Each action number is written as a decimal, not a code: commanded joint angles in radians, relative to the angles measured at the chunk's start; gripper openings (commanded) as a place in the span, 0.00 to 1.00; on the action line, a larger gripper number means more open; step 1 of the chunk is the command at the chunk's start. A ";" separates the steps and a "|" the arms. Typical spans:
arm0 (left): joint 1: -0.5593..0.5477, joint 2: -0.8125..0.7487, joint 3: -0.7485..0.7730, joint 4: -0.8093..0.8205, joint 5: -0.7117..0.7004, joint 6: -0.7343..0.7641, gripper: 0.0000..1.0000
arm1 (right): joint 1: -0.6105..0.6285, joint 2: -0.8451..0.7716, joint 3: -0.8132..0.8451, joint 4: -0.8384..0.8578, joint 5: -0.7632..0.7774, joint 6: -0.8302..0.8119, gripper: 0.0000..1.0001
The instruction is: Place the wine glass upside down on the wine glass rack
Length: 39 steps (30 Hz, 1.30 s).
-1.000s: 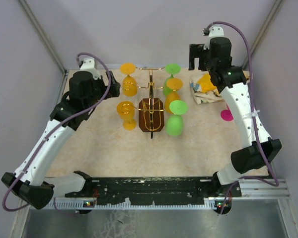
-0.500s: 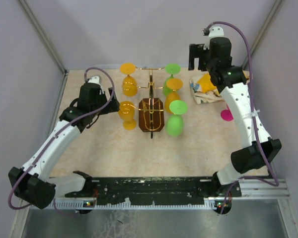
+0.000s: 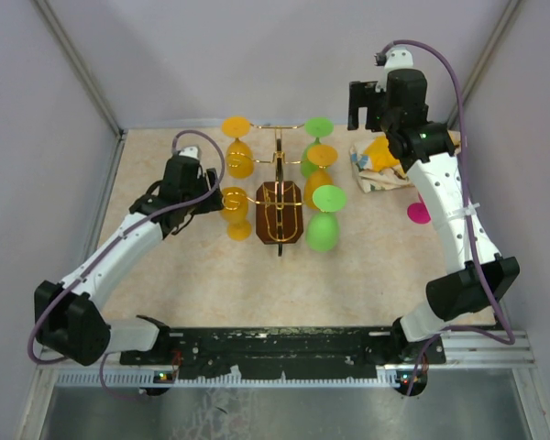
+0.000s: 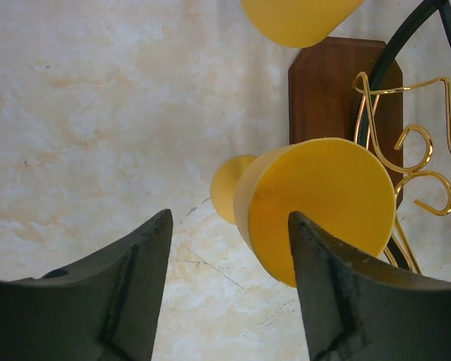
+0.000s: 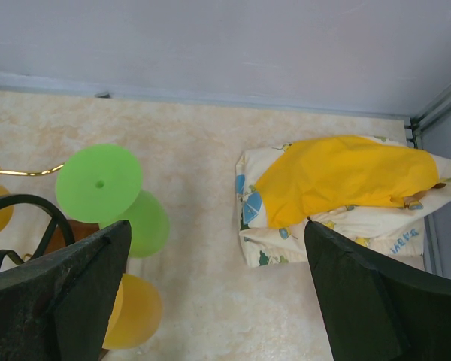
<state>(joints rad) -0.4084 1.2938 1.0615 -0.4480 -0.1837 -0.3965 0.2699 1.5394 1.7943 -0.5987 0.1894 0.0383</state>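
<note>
Beige marbled tabletop [image 3: 367, 266] here; yellow wine glass [image 4: 316, 203] looks light, slick plastic. With the left gripper [image 4: 228, 214] spread apart, I'd pinch the bowl, not the stem.

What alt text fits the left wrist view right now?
A yellow glass sits just beyond the open jaws, partly hidden by one of them, beside the gold wire and brown base of the rack. A second yellow glass shows at the top edge, over a mottled beige table.
</note>
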 commanded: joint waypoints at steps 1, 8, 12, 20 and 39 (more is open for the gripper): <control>0.006 0.019 0.006 0.033 -0.017 0.019 0.64 | -0.005 -0.028 -0.001 0.034 0.004 -0.003 0.98; 0.006 0.049 0.009 0.032 -0.005 0.023 0.36 | -0.005 -0.027 -0.004 0.040 0.002 -0.004 0.98; 0.006 0.059 0.010 0.028 -0.001 0.021 0.14 | -0.005 -0.027 -0.009 0.043 0.001 -0.009 0.99; 0.021 0.038 0.051 -0.023 -0.138 0.025 0.00 | -0.005 -0.029 -0.017 0.051 -0.014 -0.014 0.99; 0.101 -0.096 0.244 0.437 -0.270 0.530 0.00 | -0.005 -0.060 -0.039 0.149 -0.291 0.088 0.99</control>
<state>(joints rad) -0.3058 1.2388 1.2350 -0.2443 -0.5282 -0.0605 0.2699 1.5234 1.7390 -0.5236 -0.0128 0.0708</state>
